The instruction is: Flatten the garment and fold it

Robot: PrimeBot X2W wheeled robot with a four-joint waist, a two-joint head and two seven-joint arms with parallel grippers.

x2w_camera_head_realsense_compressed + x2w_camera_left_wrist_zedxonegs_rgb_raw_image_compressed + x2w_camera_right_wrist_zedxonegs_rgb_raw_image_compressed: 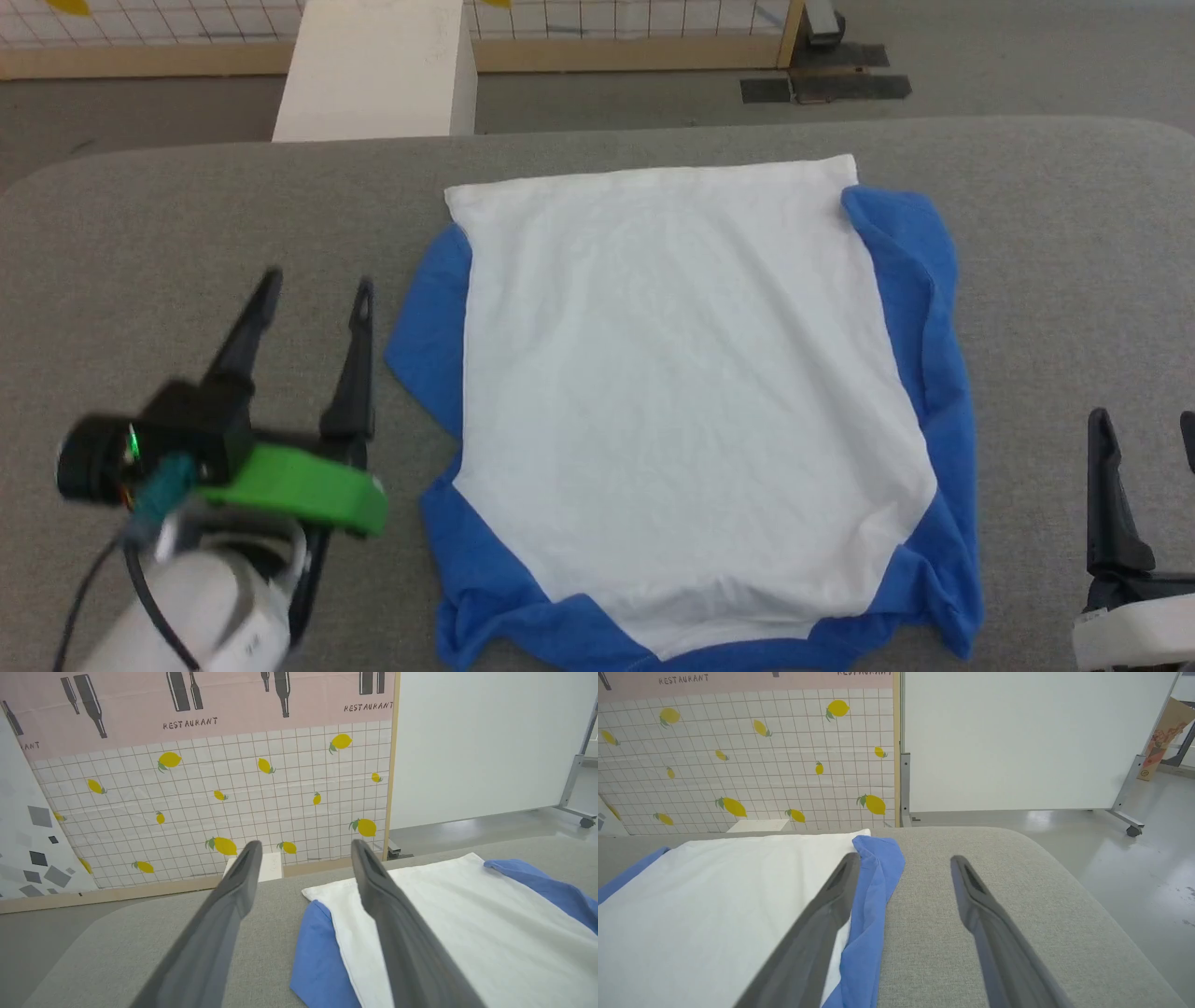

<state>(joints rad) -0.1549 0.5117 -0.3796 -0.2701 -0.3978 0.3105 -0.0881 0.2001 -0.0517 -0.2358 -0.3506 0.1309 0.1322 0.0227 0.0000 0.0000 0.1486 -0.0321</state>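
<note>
Garment [691, 373]: white body spread flat mid-bench [140, 233], blue sleeves rumpled along both sides.
Left end effector [317, 280]: spread, empty, just beside the left sleeve [429, 336].
Right end effector [904, 859]: spread, empty, beside the right sleeve [873, 891].
Handling: likely pinch sleeve edges low and fold inward evenly without dragging the body.

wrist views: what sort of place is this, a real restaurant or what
Probably a staged lab or test room, not a real restaurant: a printed lemon backdrop reading RESTAURANT, a white wheeled partition, and the garment on a grey padded table.
</note>
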